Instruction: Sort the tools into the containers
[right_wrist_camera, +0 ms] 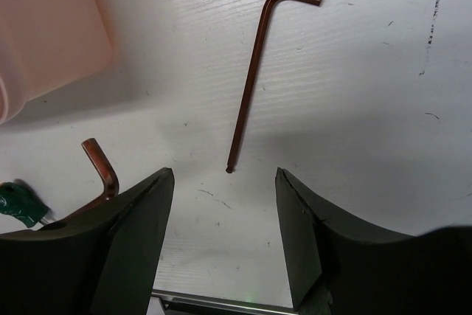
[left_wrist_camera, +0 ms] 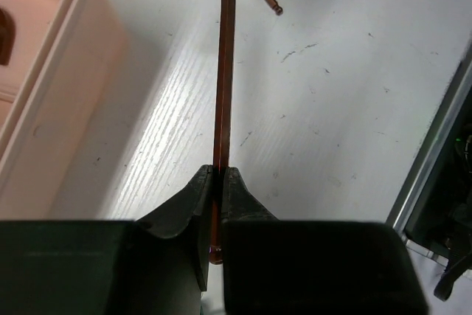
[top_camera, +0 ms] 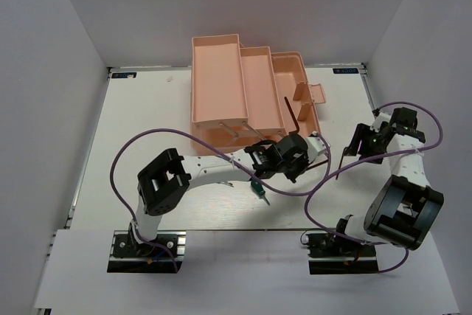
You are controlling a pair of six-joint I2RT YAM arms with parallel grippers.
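Note:
My left gripper is shut on the long arm of a dark L-shaped hex key, beside the peach-pink toolbox. Its bent end also shows in the right wrist view. A second hex key lies flat on the table. My right gripper stands open just over its straight end. A green-handled screwdriver lies on the table under my left arm.
The toolbox stands unfolded at the back centre, its tiers stepping down to the right, and a corner of it shows in the right wrist view. Purple cables loop over the table between the arms. The table's metal edge rail runs at the right.

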